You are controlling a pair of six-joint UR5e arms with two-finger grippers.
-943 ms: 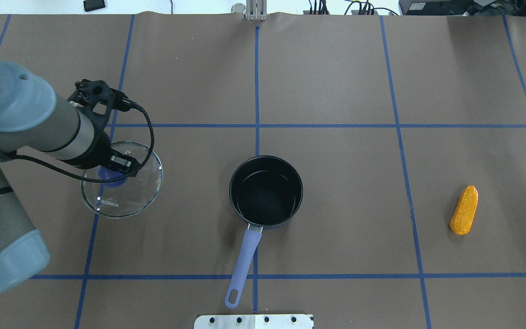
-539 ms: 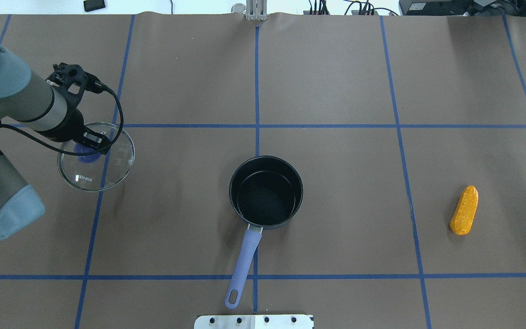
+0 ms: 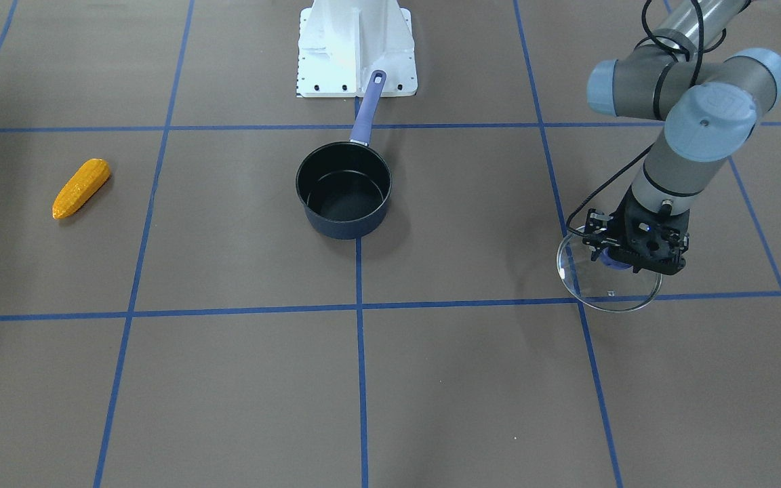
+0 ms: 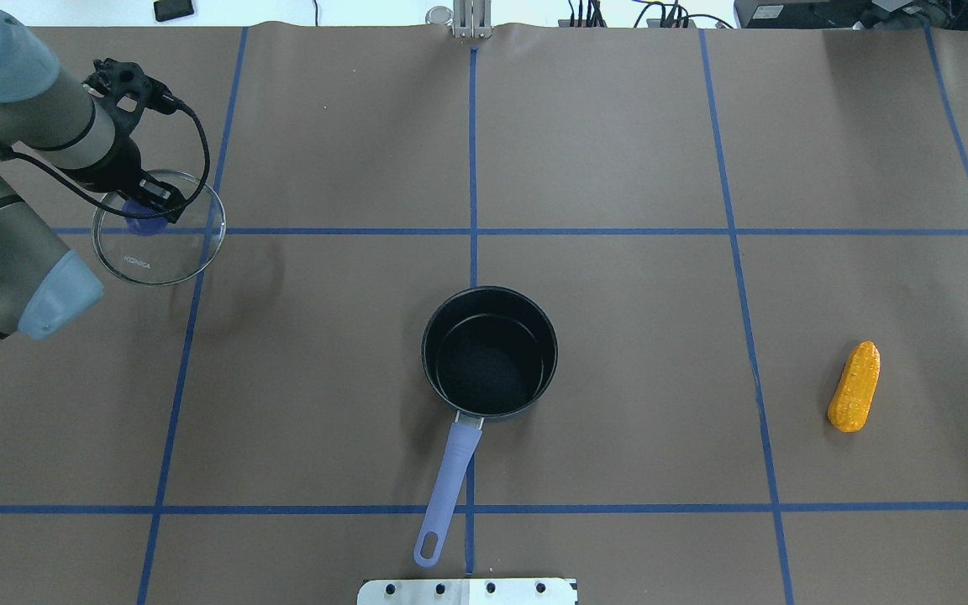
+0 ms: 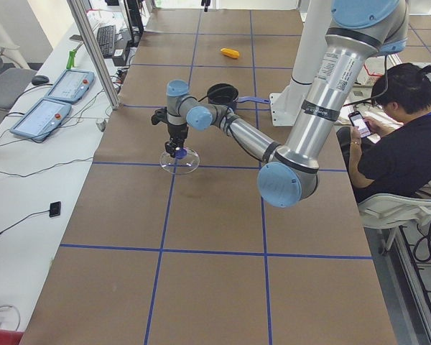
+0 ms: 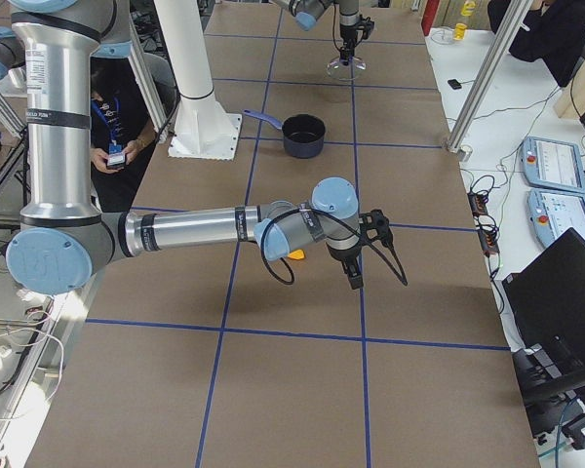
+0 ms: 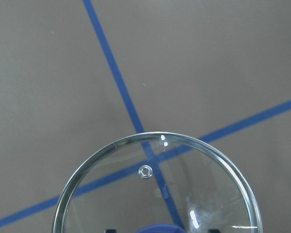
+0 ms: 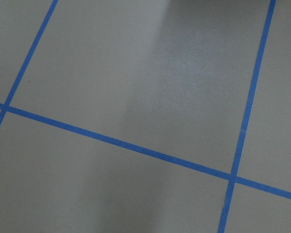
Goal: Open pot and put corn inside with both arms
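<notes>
While the pot point(image 4: 489, 353) sits lidless near the middle of the counter point(image 4: 618, 151), its handle toward the robot's base, the left gripper point(image 4: 146, 212) is clamped on the blue knob point(image 4: 144, 225) of the glass lid point(image 4: 160, 256), far out on the robot's left. The corn point(image 4: 854, 386) lies flat, well apart from the pot on the robot's right. The right gripper point(image 6: 356, 271) points down over the counter; wide or narrow, I cannot tell.

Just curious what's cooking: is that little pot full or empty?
Empty. The pot is bare inside, the glass lid is off it, and the corn lies far off on the table.
</notes>
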